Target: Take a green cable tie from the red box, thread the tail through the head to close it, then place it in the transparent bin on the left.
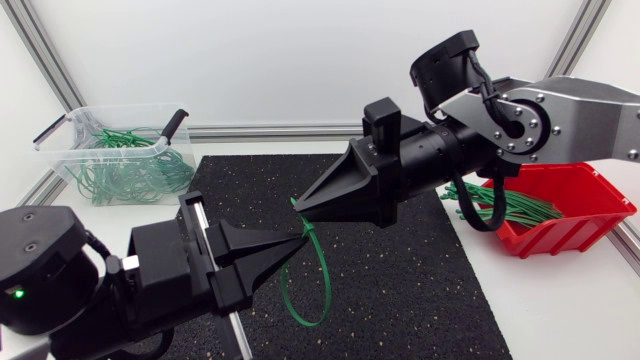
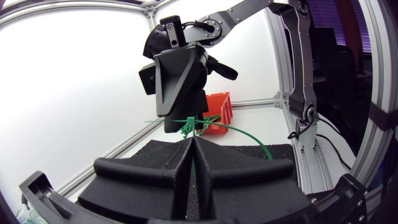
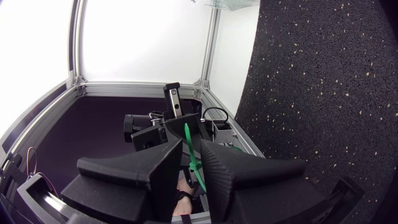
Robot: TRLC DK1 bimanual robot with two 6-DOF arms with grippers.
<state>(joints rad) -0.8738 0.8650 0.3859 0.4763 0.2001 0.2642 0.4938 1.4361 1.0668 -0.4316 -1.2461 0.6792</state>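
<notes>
At frame centre the left gripper (image 1: pixel 290 243) and right gripper (image 1: pixel 301 206) both pinch the green cable tie (image 1: pixel 323 287), loop hanging below; threading seems underway, next calling for drawing the tail through.

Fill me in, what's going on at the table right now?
Both arms meet over the black mat, working one green cable tie. The left gripper and the right gripper each pinch it near their tips, and the rest hangs below them in a loop. Whether the tail is already through the head cannot be seen. More ties lie in the red box on the right, and several are in the transparent bin on the left.
</notes>
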